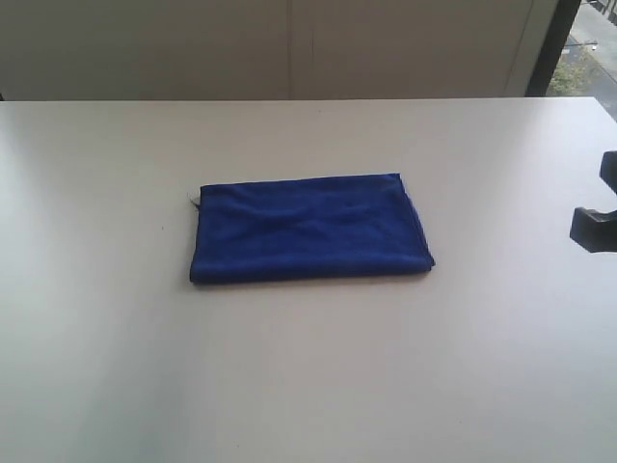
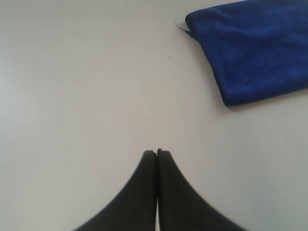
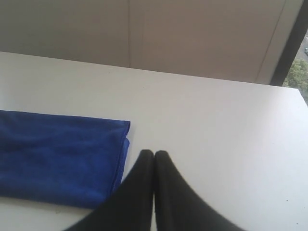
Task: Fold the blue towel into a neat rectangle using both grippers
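Exterior cam: raised, looks down across the table (image 1: 308, 386) toward the back wall (image 1: 289, 48); blue towel (image 1: 310, 228) mid-frame, mid-range. Left wrist cam: steep down-look past left gripper (image 2: 157, 153), close to the tabletop, catches the towel's exterior-left end. Right wrist cam: shallower angle past right gripper (image 3: 154, 153), catches the other end, wall and window (image 3: 299, 74). Towel common to all three.

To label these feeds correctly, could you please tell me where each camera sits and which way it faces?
Exterior: off the arms, looking down across the table at the folded blue towel; a black arm part shows at the right edge.
Left wrist: above the shut left claw, facing the table; towel corner ahead.
Right wrist: behind the shut right claw, facing the far wall.
All three share the towel.
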`<state>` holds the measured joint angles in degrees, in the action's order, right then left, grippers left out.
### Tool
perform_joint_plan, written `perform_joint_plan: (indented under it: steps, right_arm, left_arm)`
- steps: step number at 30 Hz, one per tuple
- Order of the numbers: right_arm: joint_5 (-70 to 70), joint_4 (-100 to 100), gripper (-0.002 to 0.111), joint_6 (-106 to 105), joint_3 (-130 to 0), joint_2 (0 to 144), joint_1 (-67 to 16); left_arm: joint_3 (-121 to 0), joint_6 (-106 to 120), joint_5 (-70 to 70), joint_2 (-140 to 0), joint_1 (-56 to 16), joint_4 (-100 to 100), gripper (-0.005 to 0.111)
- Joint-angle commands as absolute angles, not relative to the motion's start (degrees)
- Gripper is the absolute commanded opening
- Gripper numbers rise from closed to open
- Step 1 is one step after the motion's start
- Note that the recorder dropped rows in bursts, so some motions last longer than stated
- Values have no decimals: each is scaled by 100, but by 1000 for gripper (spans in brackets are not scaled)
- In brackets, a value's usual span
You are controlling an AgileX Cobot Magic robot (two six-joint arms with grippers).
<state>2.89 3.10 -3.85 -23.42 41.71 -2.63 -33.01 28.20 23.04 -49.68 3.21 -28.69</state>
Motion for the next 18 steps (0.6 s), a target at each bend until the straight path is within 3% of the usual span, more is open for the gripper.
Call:
perform_joint_plan:
  steps: [1,18]
  right_arm:
    - [274,292,0,-429,-2327,4139,-227]
    - [288,292,0,-429,-2327,2475,6]
  left_arm:
    - [-3267,2846,2364,-4930,325,-2963,0]
    - [-3267,2846,2364,-4930,325,-2963,0]
